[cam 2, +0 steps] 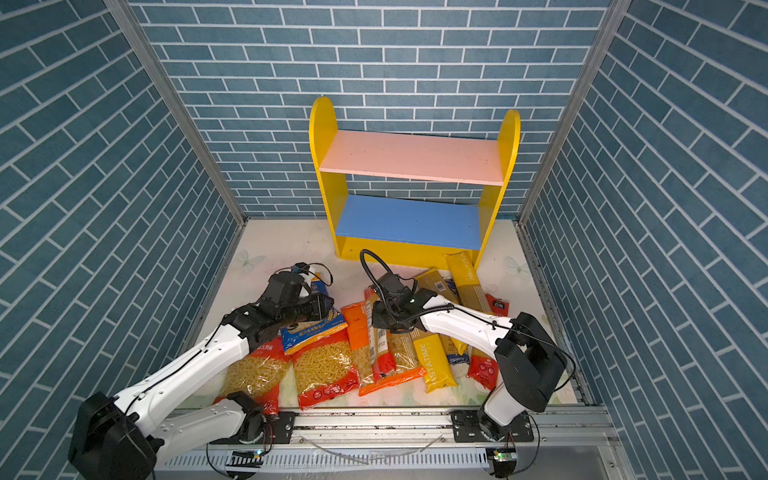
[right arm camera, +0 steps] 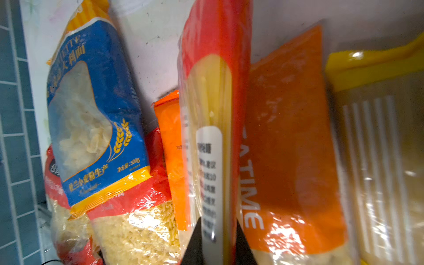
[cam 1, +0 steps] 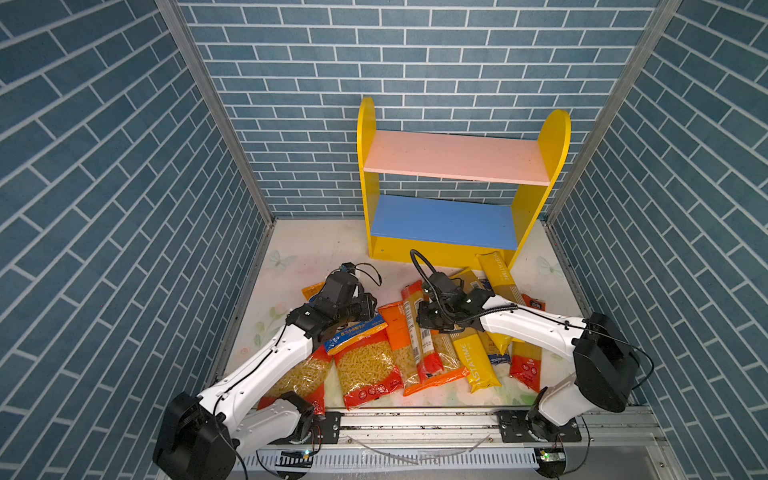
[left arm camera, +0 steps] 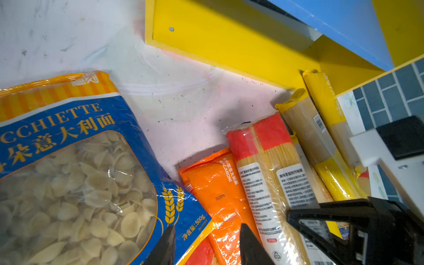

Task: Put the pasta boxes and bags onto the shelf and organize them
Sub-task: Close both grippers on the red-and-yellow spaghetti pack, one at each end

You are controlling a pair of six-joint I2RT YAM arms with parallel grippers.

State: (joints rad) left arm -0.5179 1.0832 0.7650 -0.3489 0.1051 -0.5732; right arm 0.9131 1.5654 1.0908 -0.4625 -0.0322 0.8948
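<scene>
Pick-up step, by my reading: the right gripper (right arm camera: pixel 218 243) is pinched shut on the red spaghetti pack (right arm camera: pixel 213 68), low in front of the shelf (cam 1: pixel 453 158); the left gripper (left arm camera: pixel 207 246) hangs half open, empty, over the blue bag (left arm camera: pixel 68 160); next, the right gripper opens, then closes again.
</scene>
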